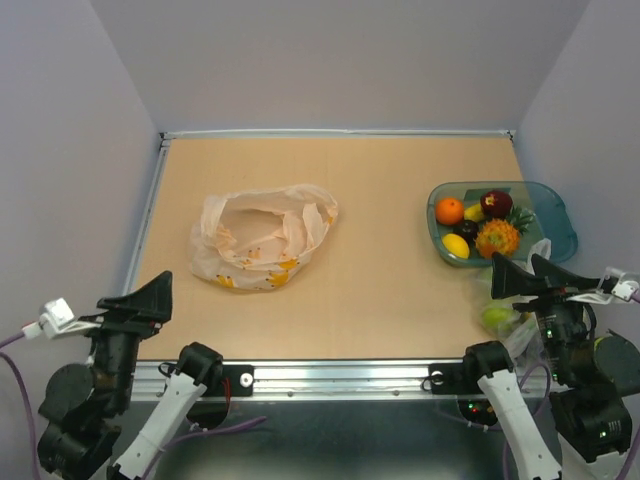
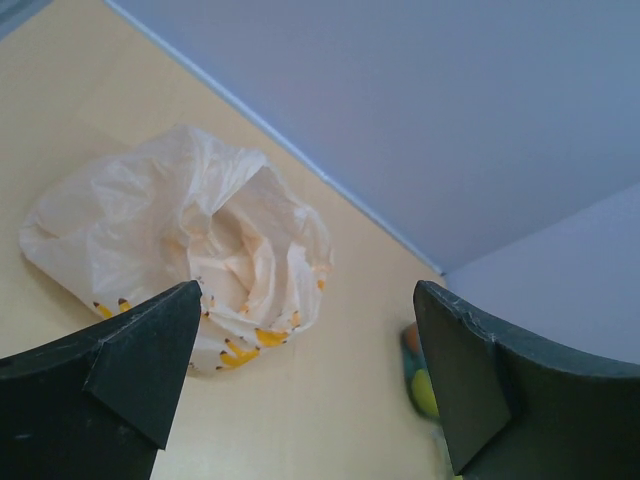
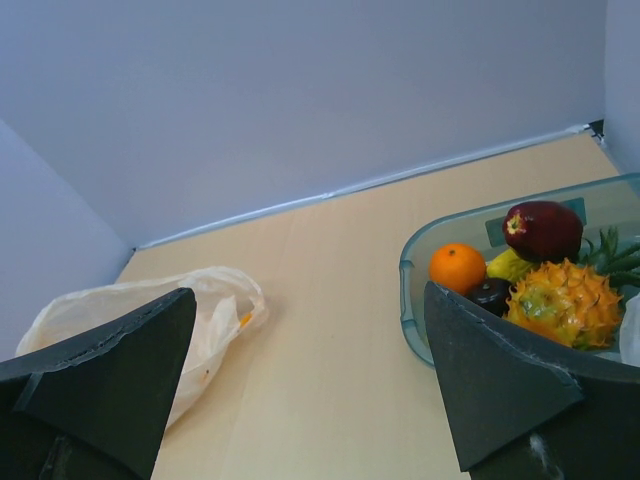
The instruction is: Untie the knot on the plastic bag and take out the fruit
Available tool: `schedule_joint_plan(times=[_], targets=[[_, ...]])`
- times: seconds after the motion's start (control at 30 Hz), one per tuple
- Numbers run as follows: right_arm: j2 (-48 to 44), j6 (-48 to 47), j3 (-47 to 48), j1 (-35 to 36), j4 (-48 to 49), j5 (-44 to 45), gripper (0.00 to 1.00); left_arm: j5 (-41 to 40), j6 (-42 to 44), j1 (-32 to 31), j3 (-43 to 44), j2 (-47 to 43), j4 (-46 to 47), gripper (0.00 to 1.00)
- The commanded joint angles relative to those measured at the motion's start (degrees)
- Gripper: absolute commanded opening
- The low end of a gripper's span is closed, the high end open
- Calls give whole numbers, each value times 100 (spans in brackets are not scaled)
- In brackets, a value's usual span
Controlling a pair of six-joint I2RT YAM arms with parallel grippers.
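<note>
- Left wrist view: left gripper [image 2: 308, 300] spread wide, holding nothing.
- Right gripper [image 3: 308, 292] likewise wide apart, empty.
- Plastic bag [image 1: 262, 238] lies slack mid-table; fruit [image 1: 480, 225] sits in teal tray [image 1: 556, 203], right side.

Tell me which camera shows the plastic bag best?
The top camera: the whole plastic bag lies in plain sight on the table, mouth open. The left wrist view is closer, but the left gripper covers its lower edge. The right wrist view catches only one end behind the right gripper.
</note>
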Motion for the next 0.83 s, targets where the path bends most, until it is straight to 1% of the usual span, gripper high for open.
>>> schedule_joint_plan(times=[0.0,0.07,0.23,0.4,0.8], targets=[[-278,135,177,47,-14,194,100,-104,109,24,235,-793,-281,99],[-314,170,160,47,-23,124,100,-218,47,24,279,-1049,-465,99],[-349,293,-16,47,-32,-122,100,-333,-50,24,262,-1138,-809,99],[-349,363,-130,47,-23,-123,100,-482,-155,24,147,-1288,-783,99],[-410,434,-253,56,-32,-149,100,-579,-207,24,68,-1226,-765,99]])
